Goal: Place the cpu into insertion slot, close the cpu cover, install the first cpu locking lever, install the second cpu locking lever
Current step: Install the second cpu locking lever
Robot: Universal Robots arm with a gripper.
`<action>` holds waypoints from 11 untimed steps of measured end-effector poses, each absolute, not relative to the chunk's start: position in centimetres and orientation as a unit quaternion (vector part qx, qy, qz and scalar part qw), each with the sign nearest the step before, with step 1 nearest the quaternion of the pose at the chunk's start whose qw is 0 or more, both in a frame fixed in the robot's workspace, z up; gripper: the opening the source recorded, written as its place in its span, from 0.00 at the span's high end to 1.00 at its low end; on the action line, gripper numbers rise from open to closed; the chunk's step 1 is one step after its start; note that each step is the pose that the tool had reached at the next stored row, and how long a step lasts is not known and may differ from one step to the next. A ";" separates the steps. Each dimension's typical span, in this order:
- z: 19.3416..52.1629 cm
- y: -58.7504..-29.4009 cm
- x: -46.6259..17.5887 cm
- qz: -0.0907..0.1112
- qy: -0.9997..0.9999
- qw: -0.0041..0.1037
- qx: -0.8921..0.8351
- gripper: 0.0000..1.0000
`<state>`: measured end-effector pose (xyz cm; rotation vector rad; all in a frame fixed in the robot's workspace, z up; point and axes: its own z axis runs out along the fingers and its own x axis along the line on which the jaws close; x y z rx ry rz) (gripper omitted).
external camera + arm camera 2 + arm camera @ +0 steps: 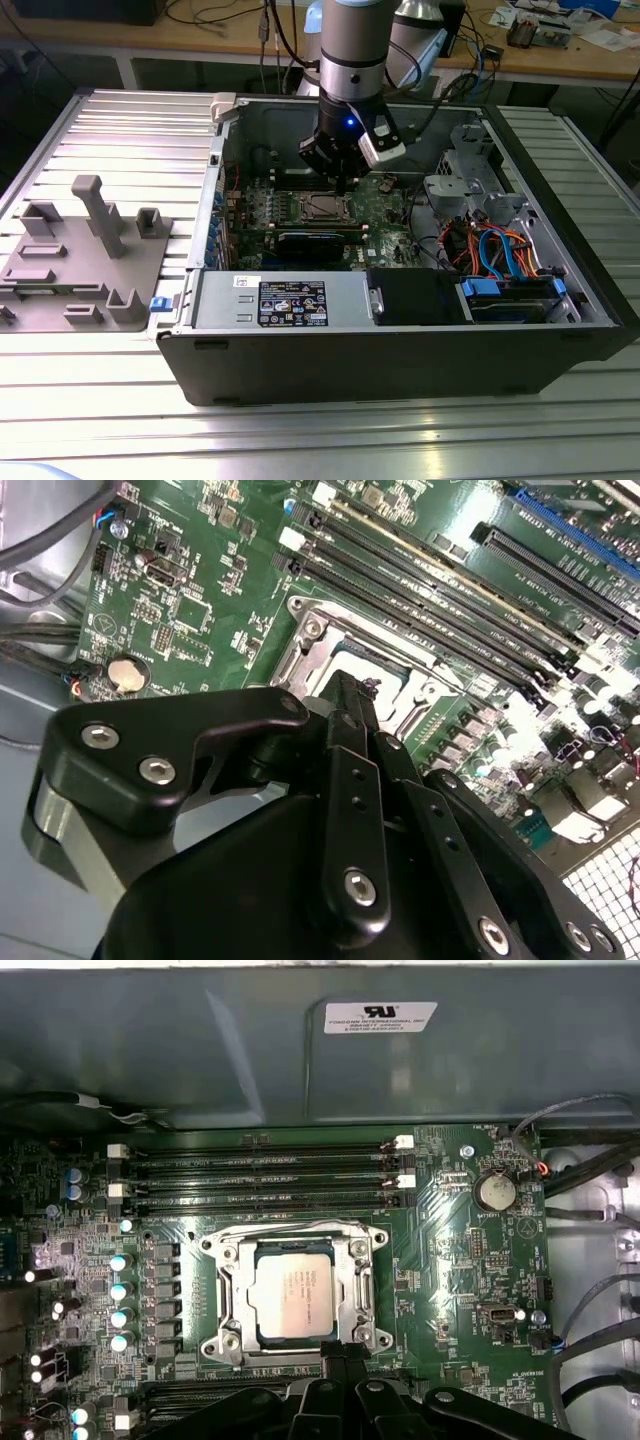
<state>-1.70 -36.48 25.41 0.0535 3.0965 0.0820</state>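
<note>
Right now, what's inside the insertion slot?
The cpu sits inside the insertion slot, with the cpu cover closed around it. The socket floor beneath is hidden; the gripper blocks the near edge.

The cpu (291, 1299) sits in the slot (232, 1305), cover (296, 1244) lying around it on the board (450, 1290). The gripper (343, 1358) hangs just beside the cover's edge, inside the case (400, 360).

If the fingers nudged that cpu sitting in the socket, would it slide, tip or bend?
The cpu looks like a flat, rigid metal-topped square, so it probably won't bend or tip. It sits inside the insertion slot with the silver frame around it, so a sideways nudge likely shifts it little. Its smooth top may be slippery.
</note>
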 end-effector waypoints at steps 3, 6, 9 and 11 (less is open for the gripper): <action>25.4 -36.5 -1.7 0.027 0.999 0.021 0.010 0.89; 25.4 -36.6 -1.7 0.027 0.999 0.021 -0.003 0.89; 25.4 -36.8 -1.7 0.027 0.999 0.021 -0.003 0.89; 25.4 -37.0 -1.7 0.027 0.999 0.021 -0.003 0.89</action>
